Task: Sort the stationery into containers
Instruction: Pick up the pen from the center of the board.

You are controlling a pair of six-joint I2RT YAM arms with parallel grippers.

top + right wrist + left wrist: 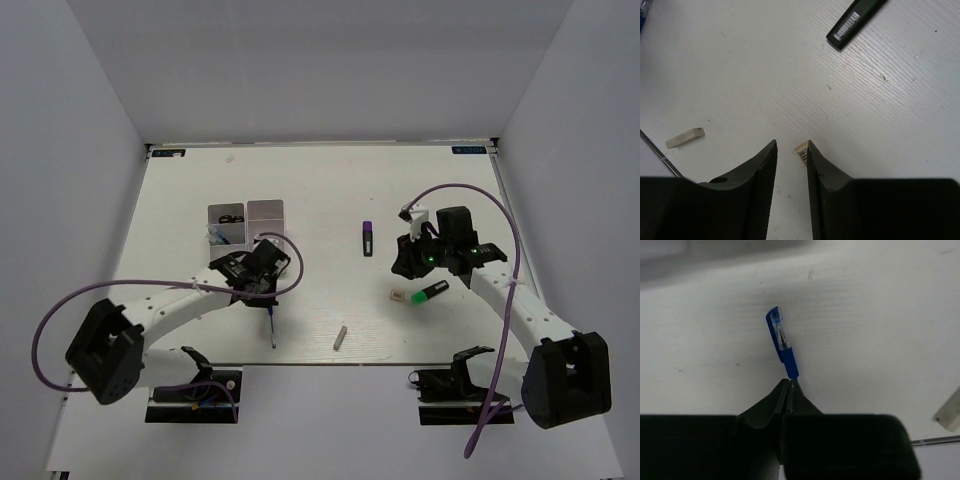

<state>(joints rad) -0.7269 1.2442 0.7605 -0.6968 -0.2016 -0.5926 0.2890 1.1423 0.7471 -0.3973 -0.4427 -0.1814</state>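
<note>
Nearest, close to the front edge of the table (450,200) & about mid-width, the short grey stick (341,337) lies flat w/ nothing touching it. Left of it is a blue pen (782,342), lengthwise near-to-far. Above it is the left gripper (789,383), whose jaws are shut & empty, so the pen isn't gripped, clip end pointing away from the near edge. Can't tell if the pen rests on the table or is just off it. On the right half, the pink-white block (397,296) sits on the table. The green highlighter (433,291) lies slanted just right of it, not touching. The right gripper (791,145) is well above the table near the block w/ jaws apart. In the wrist view the block shows in the gap, partly hidden by one finger & clear of the other, so it isn't clamped. Farther back, left of the right arm's wrist, the purple marker (368,238) lies near-to-far on its own, well apart from the block. Far left is the white tray (266,206), its near part covered by the left arm. The far-left compartment holds the black-handled scissors (231,216). The compartment just nearer has sth bluish in it, too small to tell.
</note>
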